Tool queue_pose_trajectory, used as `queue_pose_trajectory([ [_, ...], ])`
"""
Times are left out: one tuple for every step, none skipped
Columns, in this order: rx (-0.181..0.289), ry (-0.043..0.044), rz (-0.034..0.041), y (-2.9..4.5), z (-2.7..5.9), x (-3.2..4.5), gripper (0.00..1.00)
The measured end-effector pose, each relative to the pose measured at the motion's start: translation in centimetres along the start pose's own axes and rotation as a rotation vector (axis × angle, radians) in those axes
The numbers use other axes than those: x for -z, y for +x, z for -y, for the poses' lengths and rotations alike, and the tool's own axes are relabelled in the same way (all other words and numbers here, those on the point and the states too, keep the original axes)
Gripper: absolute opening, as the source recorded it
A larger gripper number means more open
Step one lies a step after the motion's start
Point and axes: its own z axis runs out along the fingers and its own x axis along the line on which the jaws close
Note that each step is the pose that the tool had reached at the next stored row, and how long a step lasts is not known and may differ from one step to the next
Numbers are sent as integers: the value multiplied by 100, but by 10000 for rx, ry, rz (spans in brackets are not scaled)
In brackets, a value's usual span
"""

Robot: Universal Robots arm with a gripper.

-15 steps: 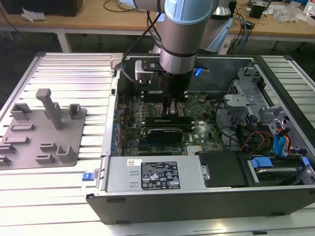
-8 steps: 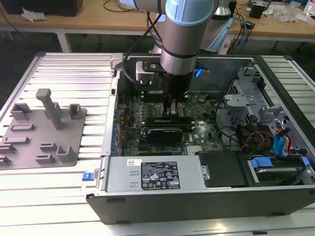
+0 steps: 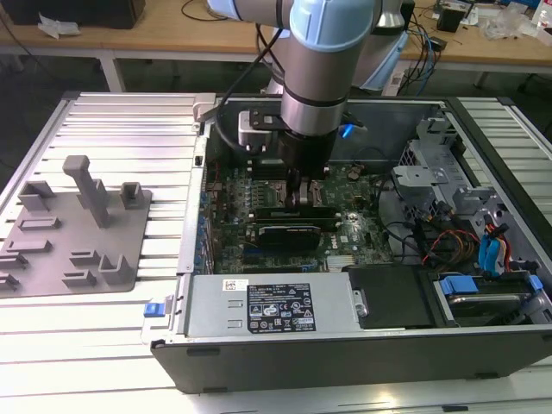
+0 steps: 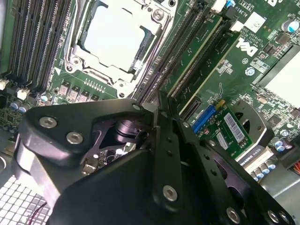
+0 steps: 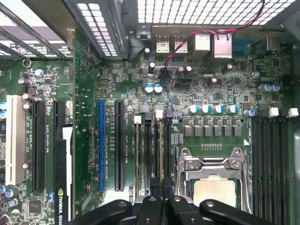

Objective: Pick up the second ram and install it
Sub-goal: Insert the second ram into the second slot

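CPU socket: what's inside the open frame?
In the CPU socket, a pale square surface shows in both wrist views, framed by the metal bracket. Its near edge is covered by the gripper in the first wrist view.

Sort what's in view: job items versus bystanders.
Job: gripper, ram beneath it, ram slots.
Lying about: CPU socket, expansion card, grey tray, power supply.

Tool [image 4: 161, 105] fingertips visible in both wrist views; expansion card [image 5: 62, 180] cut off at frame edge.
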Motion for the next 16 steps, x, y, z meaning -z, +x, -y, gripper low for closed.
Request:
queue_pose_trajectory([
  [0,-1,0,1,0,-12,9],
  [0,-1,-2,1,0,-12,9],
  [0,0,0,0,1,-14,9],
  [0,-2,0,1,1,-27,9],
  [0,-1,-1,1,1,-28,9],
  [1,3,5,0,2,-31,10],
  [0,1,4,0,1,-31,17],
  [1,0,1,1,1,-30,17],
  [0,-1,-2,1,1,-19,17],
  [0,0,-1,0,0,10,17],
  [0,1,1,-1,-1,38,17],
  [0,0,0,-3,-3,89,17],
  [0,0,1,-4,-5,136,17],
  [0,0,1,-6,-7,176,17],
  [0,1,2,-7,-7,190,17],
  [1,1,2,-7,-2,191,17],
])
